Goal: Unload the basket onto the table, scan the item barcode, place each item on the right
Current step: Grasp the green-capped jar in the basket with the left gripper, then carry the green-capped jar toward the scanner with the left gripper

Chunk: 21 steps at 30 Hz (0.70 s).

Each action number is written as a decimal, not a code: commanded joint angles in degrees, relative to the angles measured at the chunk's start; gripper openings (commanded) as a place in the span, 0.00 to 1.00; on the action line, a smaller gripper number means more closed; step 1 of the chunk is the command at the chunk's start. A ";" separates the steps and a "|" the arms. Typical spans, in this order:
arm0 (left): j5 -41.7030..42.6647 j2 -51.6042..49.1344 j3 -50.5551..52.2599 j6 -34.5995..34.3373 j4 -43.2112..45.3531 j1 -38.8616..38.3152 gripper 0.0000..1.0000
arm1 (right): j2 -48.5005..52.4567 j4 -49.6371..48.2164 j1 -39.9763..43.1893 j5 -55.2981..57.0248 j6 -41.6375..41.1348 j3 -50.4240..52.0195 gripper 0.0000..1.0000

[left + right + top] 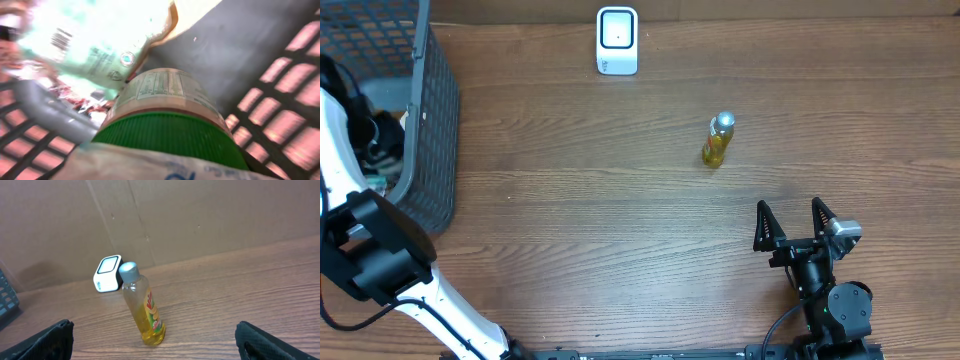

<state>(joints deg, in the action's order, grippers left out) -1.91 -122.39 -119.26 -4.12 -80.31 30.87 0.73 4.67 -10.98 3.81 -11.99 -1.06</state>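
Green-capped jar (167,117), left wrist view only, held in left gripper

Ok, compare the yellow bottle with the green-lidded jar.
The yellow bottle is slim with a silver cap; the green-lidded jar is wide with a ribbed lid. The bottle stands on the table; the jar is held in the left gripper. Both carry printed labels.
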 commanded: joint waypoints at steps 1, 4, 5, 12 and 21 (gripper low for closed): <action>0.81 0.31 -10.38 -4.31 -3.98 0.35 0.28 | -0.57 -0.24 -0.28 -0.09 0.26 0.61 1.00; 5.40 0.31 -19.41 -4.50 -8.35 0.35 0.28 | -0.57 -0.24 -0.28 -0.11 0.26 0.61 1.00; 7.19 0.31 -22.36 -4.48 -9.64 0.35 0.28 | -0.55 -0.24 -0.28 -0.09 0.26 0.61 1.00; 22.43 0.37 -39.93 -4.52 -16.50 0.35 0.17 | -0.57 -0.24 -0.28 -0.11 0.26 0.61 1.00; 37.64 5.53 -44.00 -9.01 -16.48 -0.59 0.14 | -0.55 -0.24 -0.28 -0.11 0.26 0.61 1.00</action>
<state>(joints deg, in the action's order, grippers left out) 27.44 -120.84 -161.64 -11.03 -96.92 30.83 0.73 4.64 -10.98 3.81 -11.97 -1.06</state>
